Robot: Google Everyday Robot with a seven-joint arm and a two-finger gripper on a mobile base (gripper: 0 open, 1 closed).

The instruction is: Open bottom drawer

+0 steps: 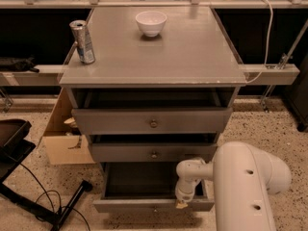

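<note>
The bottom drawer [154,204] of the grey cabinet is pulled well out, its dark inside showing and its shallow grey front nearest me. A small knob sits at the middle of that front. My gripper [183,202] hangs from the white arm [240,186] at the right part of the drawer's front edge, right of the knob. The top drawer [153,121] and middle drawer [154,152] stand slightly out, each with a round metal knob.
On the cabinet top [192,52] stand a white bowl [150,22] at the back and a soda can [83,42] at the left edge. A cardboard box [62,138] sits left of the cabinet. A black stand and cables [43,196] lie on the speckled floor at left.
</note>
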